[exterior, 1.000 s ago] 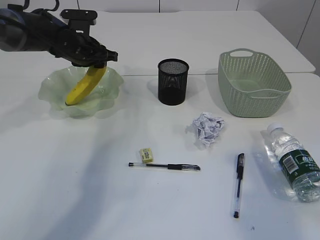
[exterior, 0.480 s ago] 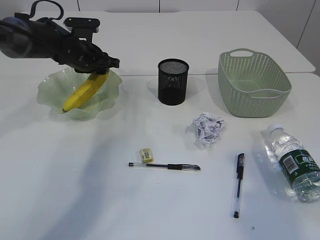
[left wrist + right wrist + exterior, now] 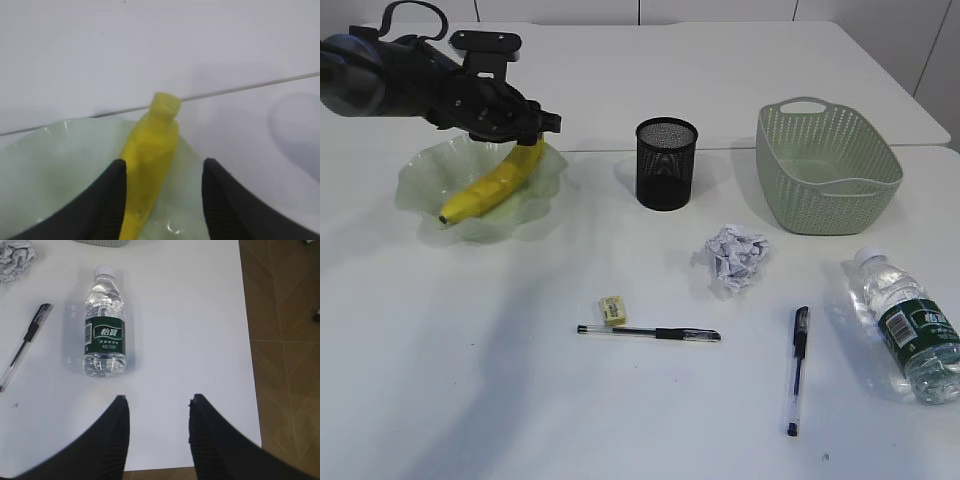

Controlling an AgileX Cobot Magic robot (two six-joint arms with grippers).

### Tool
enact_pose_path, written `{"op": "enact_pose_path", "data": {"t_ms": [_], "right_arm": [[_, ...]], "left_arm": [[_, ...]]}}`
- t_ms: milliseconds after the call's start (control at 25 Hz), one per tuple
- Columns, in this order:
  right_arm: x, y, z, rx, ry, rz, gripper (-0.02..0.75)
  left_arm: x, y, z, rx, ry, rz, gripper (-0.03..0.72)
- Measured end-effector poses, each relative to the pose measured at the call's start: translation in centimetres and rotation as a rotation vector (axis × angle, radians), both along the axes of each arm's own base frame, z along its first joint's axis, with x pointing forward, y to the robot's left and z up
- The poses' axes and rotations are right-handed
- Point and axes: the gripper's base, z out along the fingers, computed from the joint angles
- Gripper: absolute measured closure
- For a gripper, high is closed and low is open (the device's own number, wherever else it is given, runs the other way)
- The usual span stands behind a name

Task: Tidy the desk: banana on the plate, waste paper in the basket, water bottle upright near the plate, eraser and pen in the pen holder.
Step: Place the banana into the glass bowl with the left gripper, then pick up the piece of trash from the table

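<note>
The left arm reaches in from the upper left of the exterior view, its dark forearm and wrist stretched roughly level and pointing right. The left gripper (image 3: 532, 128) sits at its end, angled slightly downward. In the left wrist view its two black fingers (image 3: 107, 200) stand apart, a gap visible beside the right one, so it is parted rather than clamped. The right arm does not show in the exterior view. The right gripper (image 3: 157, 432) appears only in its own wrist view, fingers spread with nothing between them, hanging above the desk (image 3: 190, 315) edge.
</note>
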Motion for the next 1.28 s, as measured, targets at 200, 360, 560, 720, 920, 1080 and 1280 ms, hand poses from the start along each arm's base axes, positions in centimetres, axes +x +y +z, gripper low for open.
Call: {"op": "enact_pose_path", "data": {"t_ms": [200, 360, 560, 720, 920, 1080, 1280], "right_arm": [[0.0, 0.0, 0.0, 0.0, 0.0, 0.0, 0.433], [0.0, 0.0, 0.0, -0.003, 0.0, -0.001, 0.433], [0.0, 0.0, 0.0, -0.003, 0.0, -0.001, 0.433], [0.0, 0.0, 0.0, -0.003, 0.0, -0.001, 0.433], [0.0, 0.0, 0.0, 0.001, 0.0, 0.0, 0.433], [0.0, 0.0, 0.0, 0.001, 0.0, 0.0, 0.433], [0.4, 0.1, -0.2, 0.008, 0.016, 0.003, 0.433]], "left_arm": [[0.1, 0.0, -0.3, -0.001, 0.001, -0.002, 0.332], [0.1, -0.2, -0.2, -0.009, -0.018, -0.012, 0.331], [0.4, 0.3, 1.0, -0.02, -0.056, -0.008, 0.331], [0.4, 1.7, 4.4, -0.023, -0.145, -0.004, 0.331], [0.2, 5.3, 8.7, -0.012, -0.245, 0.045, 0.331], [-0.3, 8.7, 11.8, 0.012, -0.301, 0.105, 0.331], [-1.6, 14.1, 15.2, 0.073, -0.325, 0.223, 0.331]]}}
